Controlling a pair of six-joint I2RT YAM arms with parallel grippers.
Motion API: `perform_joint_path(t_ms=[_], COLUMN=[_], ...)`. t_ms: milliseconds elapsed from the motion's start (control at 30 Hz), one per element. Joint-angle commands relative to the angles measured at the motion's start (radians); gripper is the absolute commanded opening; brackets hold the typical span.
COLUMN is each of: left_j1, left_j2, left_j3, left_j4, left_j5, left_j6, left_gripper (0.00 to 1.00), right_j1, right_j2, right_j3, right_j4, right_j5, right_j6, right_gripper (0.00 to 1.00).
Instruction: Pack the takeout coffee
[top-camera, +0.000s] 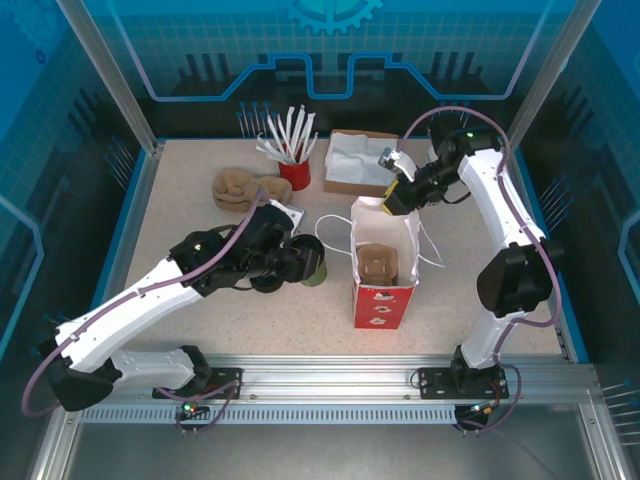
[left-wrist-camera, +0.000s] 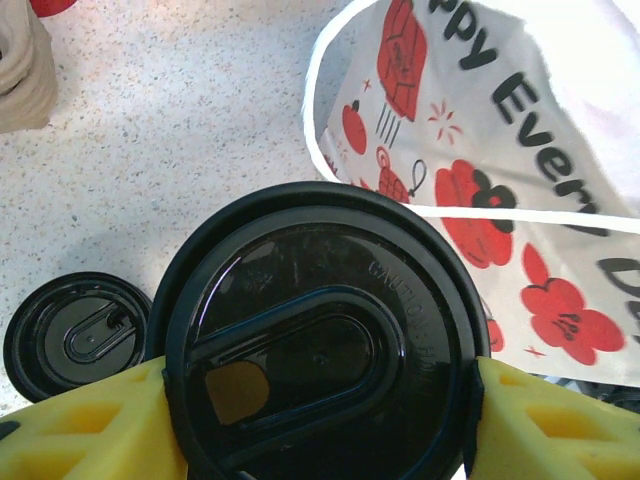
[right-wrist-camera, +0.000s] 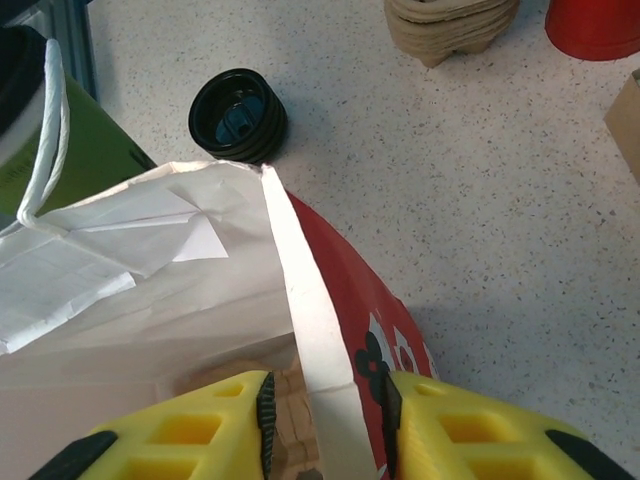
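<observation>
The takeout coffee is a dark olive cup under a black lid. It stands upright just left of the red and white paper bag. My left gripper is closing on it, a yellow finger pressed to each side of the lid's rim. The bag stands open, with a brown pulp carrier inside. At the bag's back rim my right gripper is closing on a folded corner of the bag's wall. The cup's green side shows beyond the bag.
A stack of black lids lies on the table beside the cup, also. At the back are pulp carriers, a red cup of white sticks and an open cardboard box. The bag's white cord handles hang loose.
</observation>
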Motion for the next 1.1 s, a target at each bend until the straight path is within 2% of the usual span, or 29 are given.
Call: perform_joint_path(t_ms=[0, 233, 1067], left_j1=[-0.004, -0.004, -0.008], left_j2=[-0.03, -0.043, -0.048], left_j3=[0.046, 0.085, 0.294], left_j4=[-0.031, -0.044, -0.143], left_j5=[0.024, 0.033, 0.042], left_j6=[0.018, 0.016, 0.065], left_gripper=[0.61, 0.61, 0.59], right_j1=[0.013, 0.019, 0.08], right_j2=[0.023, 0.011, -0.321], right_j3=[0.049, 0.085, -0.201], right_j4=[-0.028, -0.028, 0.336], right_j5=[0.001, 0.008, 0.167], right_j6=[-0.005, 0.013, 0.392], right_gripper=[0.24, 0.01, 0.0])
